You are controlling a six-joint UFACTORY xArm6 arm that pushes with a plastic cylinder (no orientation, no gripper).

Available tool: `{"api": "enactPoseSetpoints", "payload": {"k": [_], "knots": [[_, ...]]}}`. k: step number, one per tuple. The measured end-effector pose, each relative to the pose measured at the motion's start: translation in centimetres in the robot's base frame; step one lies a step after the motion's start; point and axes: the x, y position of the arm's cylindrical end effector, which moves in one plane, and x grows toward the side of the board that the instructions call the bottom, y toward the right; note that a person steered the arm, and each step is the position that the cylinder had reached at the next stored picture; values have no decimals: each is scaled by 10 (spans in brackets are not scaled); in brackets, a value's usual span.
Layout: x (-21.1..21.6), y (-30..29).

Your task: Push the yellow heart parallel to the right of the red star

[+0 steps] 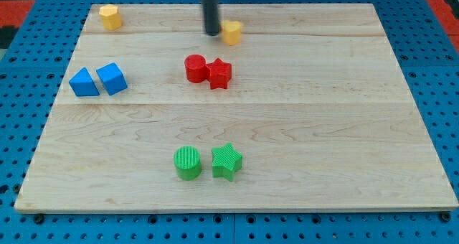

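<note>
My tip [213, 33], a bare rod with nothing to grip, touches the yellow heart's [232, 31] left side. Heart sits above red star [219, 74]; rightward-and-down push remains.

Robotics lab bench, pale wooden board [287, 129] on blue perforated mounting plate [441, 93], small coloured test blocks scattered on top, dark rod hanging overhead, red surface at corners
</note>
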Motion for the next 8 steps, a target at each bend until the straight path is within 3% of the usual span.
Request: {"api": "enactPoseSetpoints", "payload": {"k": [1, 5, 6, 7, 8], "knots": [[2, 56], [-13, 51], [-9, 64], [29, 108], [14, 124]]}}
